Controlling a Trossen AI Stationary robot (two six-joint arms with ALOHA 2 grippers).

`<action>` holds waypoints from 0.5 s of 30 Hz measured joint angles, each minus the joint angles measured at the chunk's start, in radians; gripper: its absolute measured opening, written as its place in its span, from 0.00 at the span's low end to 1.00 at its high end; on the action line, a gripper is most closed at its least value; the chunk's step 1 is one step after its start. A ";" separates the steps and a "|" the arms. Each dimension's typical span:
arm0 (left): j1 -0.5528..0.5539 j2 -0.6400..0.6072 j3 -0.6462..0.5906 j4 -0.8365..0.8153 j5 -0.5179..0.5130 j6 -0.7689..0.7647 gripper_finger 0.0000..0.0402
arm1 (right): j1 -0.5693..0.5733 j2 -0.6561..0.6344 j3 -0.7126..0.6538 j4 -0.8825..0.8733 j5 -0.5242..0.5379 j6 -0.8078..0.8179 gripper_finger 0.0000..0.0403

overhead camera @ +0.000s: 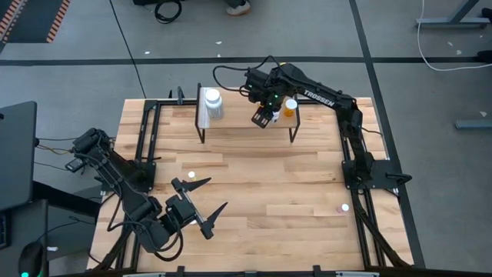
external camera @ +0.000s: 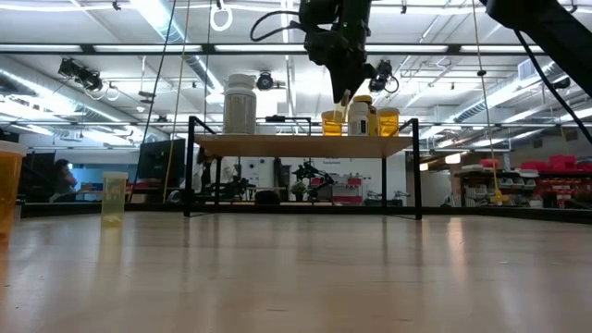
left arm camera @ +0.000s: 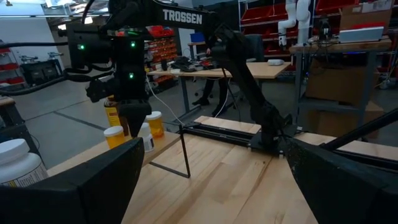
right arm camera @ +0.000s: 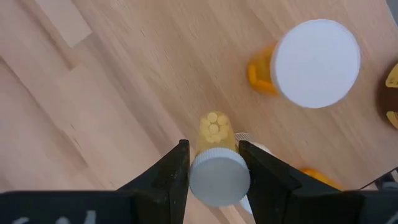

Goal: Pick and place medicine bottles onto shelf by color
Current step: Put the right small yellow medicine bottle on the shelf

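Observation:
The shelf (overhead camera: 246, 123) stands at the table's far side. A large white bottle (overhead camera: 212, 103) stands on its left, whitish end. Orange bottles (overhead camera: 290, 106) stand on its right end; the low view shows them there (external camera: 388, 121). My right gripper (overhead camera: 265, 117) is over the shelf, shut on a small clear white-capped bottle (right arm camera: 214, 134) with yellow contents, which also shows in the low view (external camera: 332, 122). A dark amber bottle's yellow cap (right arm camera: 392, 93) shows at the wrist picture's edge. My left gripper (overhead camera: 215, 194) is open and empty above the table's near left. My right gripper pinches the clear bottle just under its white cap (right arm camera: 219, 177) between its two fingers (right arm camera: 178, 163), one on each side. The fingers come from above, pointing down. The bottle stays upright below them, its base at the shelf plank (external camera: 305, 144); whether it rests there I cannot tell.
A pale bottle (external camera: 114, 198) stands on the tabletop at the left, and another orange one (external camera: 7, 190) close to the low camera. White caps (overhead camera: 344, 208) show on the table (overhead camera: 191, 175) and near the right arm's base. A white-capped orange bottle (right arm camera: 314, 62) stands close beside the held one.

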 joint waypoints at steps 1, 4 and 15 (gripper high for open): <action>0.000 0.000 0.000 0.000 0.000 0.000 1.00 | 0.000 -0.001 -0.005 -0.001 0.000 0.000 0.35; 0.000 0.000 0.000 0.000 0.000 0.000 1.00 | 0.000 -0.001 -0.026 -0.001 0.001 -0.004 0.35; 0.000 0.000 0.000 -0.001 0.000 0.000 1.00 | -0.010 -0.001 -0.102 0.002 0.026 -0.018 0.35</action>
